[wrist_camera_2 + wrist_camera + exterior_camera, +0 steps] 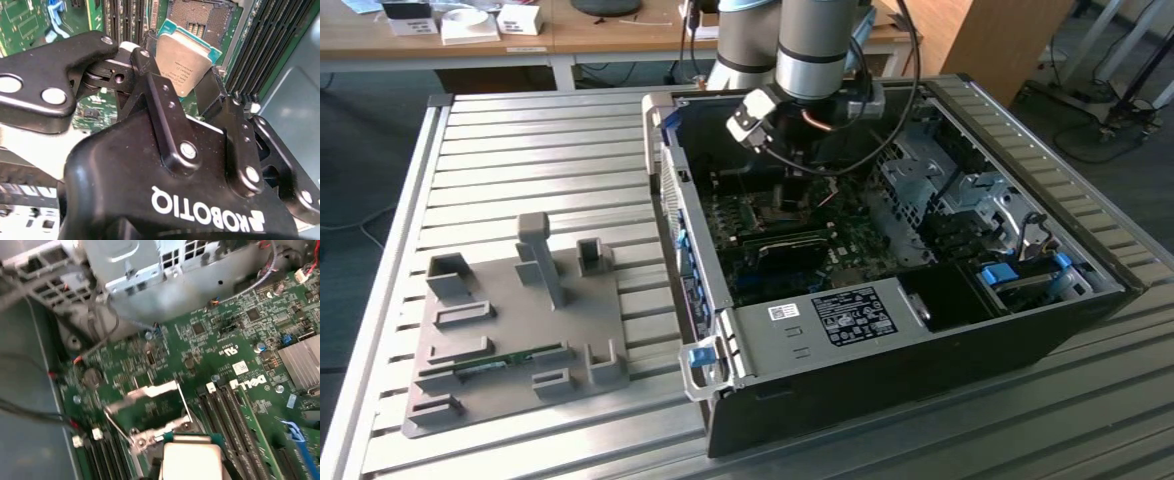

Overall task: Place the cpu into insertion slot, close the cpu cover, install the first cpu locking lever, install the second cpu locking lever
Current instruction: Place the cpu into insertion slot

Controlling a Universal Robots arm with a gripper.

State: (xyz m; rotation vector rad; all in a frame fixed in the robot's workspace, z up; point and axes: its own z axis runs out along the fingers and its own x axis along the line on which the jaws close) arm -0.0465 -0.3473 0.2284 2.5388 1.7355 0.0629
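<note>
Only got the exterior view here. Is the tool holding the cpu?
Observer: Yes. In the second wrist view the tool is shut on the cpu, gripping it by its edges.
Operator: Anything in the socket?
Observer: No. The insertion slot shows bare contacts just beyond the cpu.
Operator: Cover position?
Observer: In the first wrist view the cpu cover is swung up, off the slot.

Robot lab — slatted metal bench [520,150]
</note>
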